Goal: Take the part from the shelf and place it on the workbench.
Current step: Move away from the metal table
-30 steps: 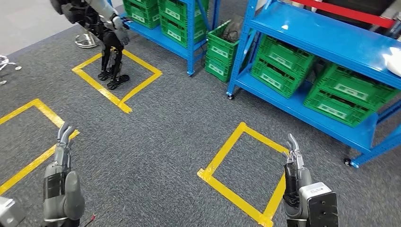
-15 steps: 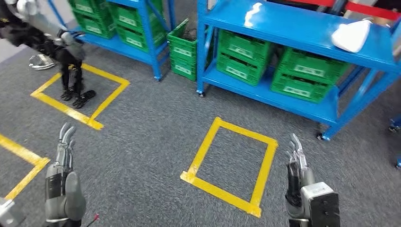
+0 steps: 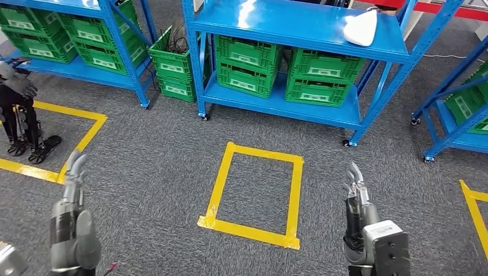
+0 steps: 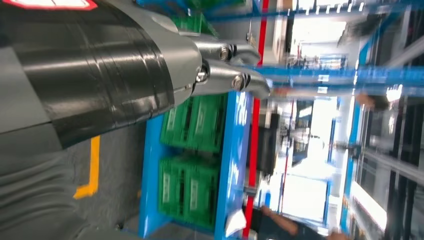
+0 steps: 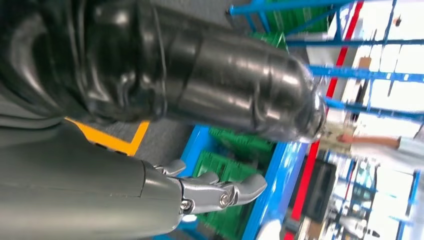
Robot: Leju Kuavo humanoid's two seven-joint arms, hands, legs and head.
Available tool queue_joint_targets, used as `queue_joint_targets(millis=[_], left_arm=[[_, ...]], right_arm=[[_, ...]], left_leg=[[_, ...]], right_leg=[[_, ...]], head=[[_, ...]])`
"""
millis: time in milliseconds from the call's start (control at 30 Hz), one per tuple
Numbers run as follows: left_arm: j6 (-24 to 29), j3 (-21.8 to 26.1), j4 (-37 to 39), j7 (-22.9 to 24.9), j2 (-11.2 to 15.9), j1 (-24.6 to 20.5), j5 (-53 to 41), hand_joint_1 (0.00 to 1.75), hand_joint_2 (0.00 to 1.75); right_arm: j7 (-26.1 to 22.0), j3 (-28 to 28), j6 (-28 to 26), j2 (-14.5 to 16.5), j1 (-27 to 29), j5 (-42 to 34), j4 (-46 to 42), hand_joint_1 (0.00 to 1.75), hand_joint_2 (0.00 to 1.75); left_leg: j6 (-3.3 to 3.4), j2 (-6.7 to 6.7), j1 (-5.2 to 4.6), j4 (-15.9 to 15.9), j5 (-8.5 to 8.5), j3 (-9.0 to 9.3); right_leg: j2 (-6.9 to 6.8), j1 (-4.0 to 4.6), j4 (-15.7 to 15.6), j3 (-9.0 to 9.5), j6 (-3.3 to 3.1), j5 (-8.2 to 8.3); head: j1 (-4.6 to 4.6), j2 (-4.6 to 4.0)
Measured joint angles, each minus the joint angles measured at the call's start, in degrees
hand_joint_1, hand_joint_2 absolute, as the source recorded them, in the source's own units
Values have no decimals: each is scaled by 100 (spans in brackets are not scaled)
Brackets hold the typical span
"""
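A blue steel shelf [image 3: 299, 26] on small castors stands on grey carpet floor [image 3: 161, 172]. On its upper deck, near the right-hand post, lies a white part [image 3: 361, 27]. The lower deck carries green plastic crates [image 3: 282, 72] stacked in two tiers, each with a white label on its front. Two more green crates sit on the floor, just beside the shelf's left post. A second blue shelf [image 3: 75, 63] to the left holds similar green crates. A rectangle of yellow tape [image 3: 256, 192] is stuck to the carpet in front of the middle shelf.
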Motion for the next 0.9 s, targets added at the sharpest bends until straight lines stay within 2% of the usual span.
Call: queue_joint_targets(millis=[33,67,100,133,167,233,267,300,367,400,433,500,533,567,600,633,667,733,767,800,867,900], left_arm=[[5,1,0,-1,-2,4,-18,0,0],[16,1,1,-1,-2,9,-40,0,0],[31,1,2,-3,-3,14,-69,0,0],[49,1,3,-7,-3,14,-94,0,0],[64,1,3,-11,-3,14,-111,0,0],[82,3,1,-19,-5,14,-129,0,0],[88,5,-1,-21,-6,13,-135,0,0],[93,7,-2,-22,-7,14,-138,0,0],[99,13,-3,-28,-9,13,-139,0,0],[99,15,-6,-32,-9,10,-135,0,0],[97,19,-10,-40,-9,3,-129,0,0],[83,24,-17,-52,-11,-14,-116,0,0],[73,26,-16,-53,-11,-9,-108,0,0],[64,27,-14,-51,-12,1,-99,0,0],[59,28,-12,-48,-11,14,-92,0,0],[54,30,-10,-48,-10,25,-88,0,0],[51,31,-10,-50,-10,27,-91,0,0],[49,31,-9,-52,-10,26,-102,0,0],[49,31,-8,-50,-10,29,-108,0,0],[49,29,-8,-48,-13,29,-113,0,0],[51,29,-8,-45,-19,40,-118,0,0],[54,30,-9,-43,-23,43,-119,0,0]], right_arm=[[-4,-1,-2,1,-1,-7,2,0,0],[-6,-1,-4,1,2,-15,7,0,0],[-9,-1,-7,2,8,-24,11,0,0],[-13,-1,-10,2,10,-29,15,0,0],[-15,-1,-13,2,12,-32,18,0,0],[-22,-1,-17,2,11,-32,18,0,0],[-27,-2,-20,2,9,-32,16,0,0],[-31,-2,-22,2,8,-32,14,0,0],[-35,-5,-29,2,15,-33,8,0,0],[-34,-7,-32,3,20,-34,4,0,0],[-35,-8,-39,8,22,-36,0,0,0],[-34,-13,-49,20,3,-45,-5,0,0],[-33,-15,-56,27,-6,-50,-2,0,0],[-31,-18,-61,32,-9,-55,1,0,0],[-28,-19,-66,35,-4,-57,4,0,0],[-26,-21,-78,40,4,-63,10,0,0],[-24,-23,-91,44,12,-69,15,0,0],[-22,-26,-122,51,32,-82,28,0,0],[-23,-27,-133,54,39,-84,32,0,0],[-24,-29,-140,55,48,-85,34,0,0],[-26,-32,-146,58,54,-87,35,0,0],[-27,-35,-150,60,59,-88,37,0,0]], left_leg=[[22,102,-17,0,-19,14],[33,205,-33,1,-39,28],[42,318,-50,3,-64,46],[41,402,-61,5,-85,67],[39,481,-73,5,-110,95],[18,610,-100,1,-161,163],[-1,663,-108,-4,-182,188],[-20,701,-113,-9,-195,203],[-77,805,-111,-31,-212,237],[-102,828,-106,-38,-232,247],[-129,780,-102,10,-288,242],[-157,516,-85,388,-500,64],[-172,366,-75,783,-650,-146],[-183,281,-63,1175,-758,-383],[-191,243,-56,1453,-815,-564],[-198,212,-47,1604,-763,-710],[-197,207,-42,1440,-577,-694],[-195,179,-25,725,-132,-444],[-189,153,-22,411,-16,-318],[-171,128,-24,242,19,-233],[-128,101,-32,180,6,-208],[-111,98,-35,195,11,-208]], right_leg=[[-91,-9,361,-202,13,-134],[-122,-18,641,-364,20,-207],[-144,-26,822,-476,22,-216],[-156,-23,709,-430,10,-92],[-189,-12,411,-280,-15,98],[-389,48,-338,120,-98,400],[-472,86,-585,270,-139,459],[-530,115,-703,352,-168,460],[-435,142,-736,385,-216,451],[-373,120,-778,413,-236,468],[-302,99,-835,454,-263,486],[-205,47,-934,543,-302,519],[-160,48,-947,553,-320,517],[-108,46,-944,552,-328,513],[-68,47,-942,552,-329,507],[-14,46,-928,555,-324,491],[30,42,-905,562,-309,469],[98,29,-833,573,-260,403],[114,39,-778,559,-222,368],[130,44,-745,535,-186,345],[144,56,-686,485,-133,321],[146,48,-685,477,-152,323]], head=[[42,0],[56,0],[68,0],[85,0],[101,0],[122,0],[119,0],[114,0],[121,0],[128,0],[123,0],[69,0],[22,0],[-17,0],[-43,0],[-79,0],[-101,0],[-149,0],[-171,0],[-187,0],[-180,0],[-159,0]])
